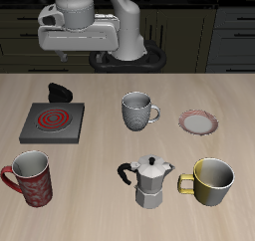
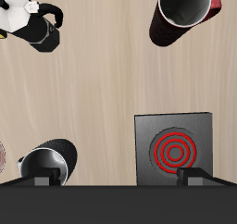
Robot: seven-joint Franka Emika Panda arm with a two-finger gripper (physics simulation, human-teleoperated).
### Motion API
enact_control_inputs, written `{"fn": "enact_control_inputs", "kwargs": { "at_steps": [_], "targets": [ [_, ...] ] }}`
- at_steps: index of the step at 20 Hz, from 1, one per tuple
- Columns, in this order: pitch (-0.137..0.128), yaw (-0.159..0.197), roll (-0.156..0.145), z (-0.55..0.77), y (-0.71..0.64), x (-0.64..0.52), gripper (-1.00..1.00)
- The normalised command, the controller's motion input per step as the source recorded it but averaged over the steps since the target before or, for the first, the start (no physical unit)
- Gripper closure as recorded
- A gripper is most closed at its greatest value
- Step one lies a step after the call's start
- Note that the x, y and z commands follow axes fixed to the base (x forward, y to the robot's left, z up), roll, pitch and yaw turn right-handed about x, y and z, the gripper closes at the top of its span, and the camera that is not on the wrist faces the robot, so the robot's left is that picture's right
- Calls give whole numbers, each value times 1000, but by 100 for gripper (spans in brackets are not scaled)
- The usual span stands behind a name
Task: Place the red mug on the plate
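The red mug (image 1: 32, 178) stands upright near the table's front edge, its handle pointing away from the other things. It also shows in the wrist view (image 2: 185, 10). The plate (image 1: 198, 121) lies across the table, to the right of the grey-white mug, with nothing on it. My gripper (image 1: 72, 54) hangs high over the back of the table, above the burner and far from the red mug. In the wrist view the gripper (image 2: 116, 179) is open and empty, its fingers (image 2: 42, 180) spread wide.
A square grey burner (image 1: 53, 120) with a red spiral lies below the gripper. A grey-white patterned mug (image 1: 136, 110) stands mid-table. A moka pot (image 1: 150, 180) and a yellow mug (image 1: 212, 182) stand near the front edge.
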Motion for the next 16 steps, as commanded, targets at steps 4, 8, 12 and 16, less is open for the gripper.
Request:
{"fn": "enact_control_inputs", "kwargs": {
  "at_steps": [4,8,12,16],
  "targets": [
    [-24,31,-45,130,-234,266,-100],
    [-46,61,-13,170,-132,285,-100],
    [9,35,-19,101,-122,330,-100],
    [1,59,24,70,-33,241,-100]
  ]
}}
